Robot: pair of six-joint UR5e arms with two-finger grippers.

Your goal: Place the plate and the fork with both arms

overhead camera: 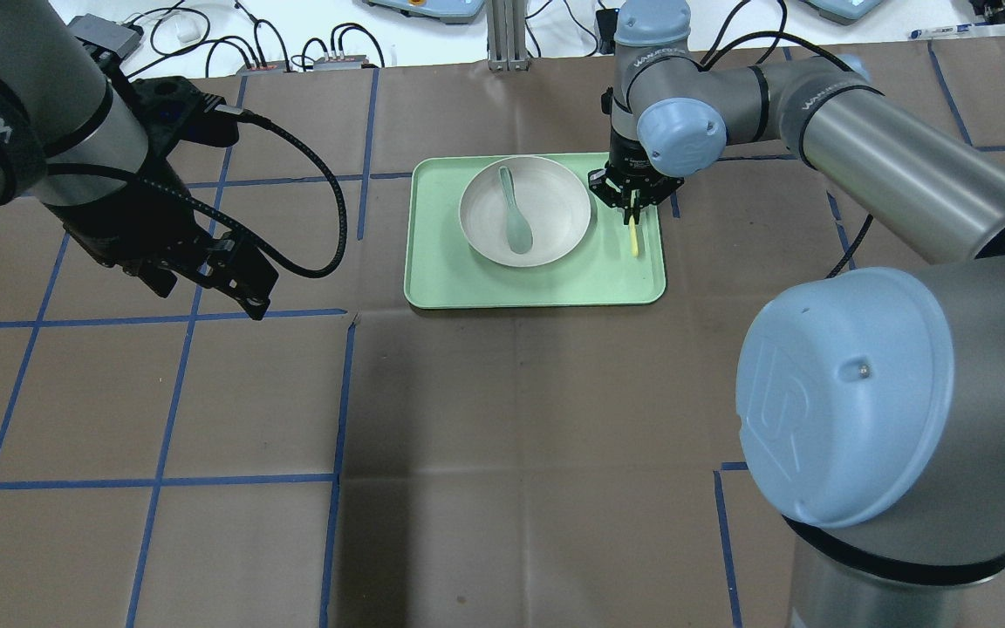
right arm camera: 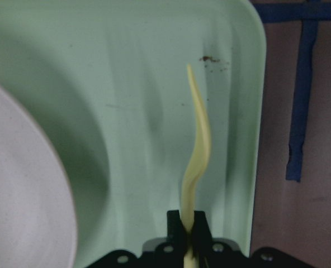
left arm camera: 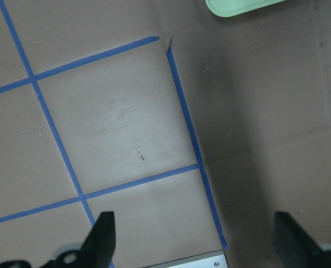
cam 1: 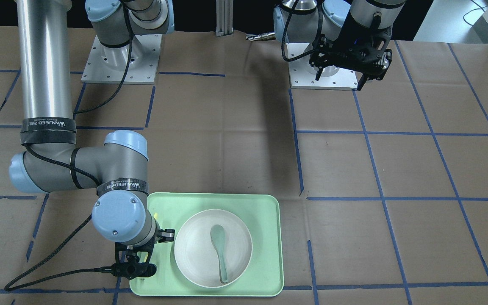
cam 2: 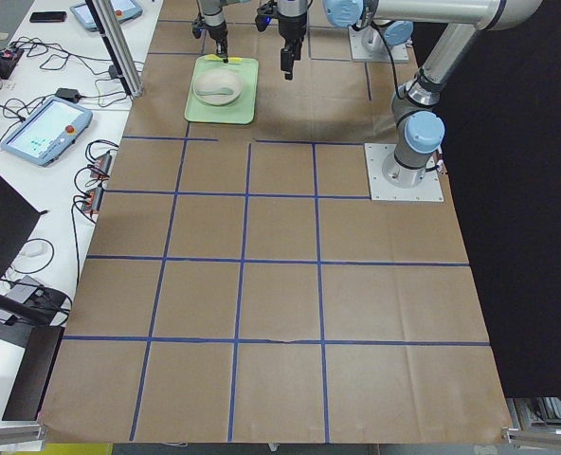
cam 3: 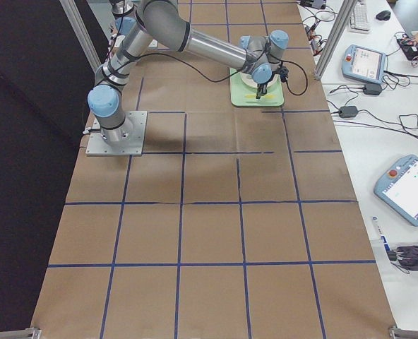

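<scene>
Jaws of the right gripper are clamped on one end of the slim pale-yellow plastic fork. The rest of the fork sticks out ahead of them over the rectangular light-green tray. It lies in the strip between the tray's rim and the round off-white plate. Whether the fork is clear of the tray floor I cannot tell.

The plate sits on the tray with a grey-green spoon lying in it, just beside the right gripper but not touching it.

The left gripper hangs with its jaws wide apart over the brown paper-covered desk with its blue tape grid. It holds nothing and is well apart from the tray.

The step in hand looks like putting the fork down on the tray. The next move probably calls for opening the right jaws so the fork is left lying on the tray near its edge. The plate is not yet handled. The left arm would need to cross to it and grip its raised rim, and the loose spoon may slide if the plate tilts.
</scene>
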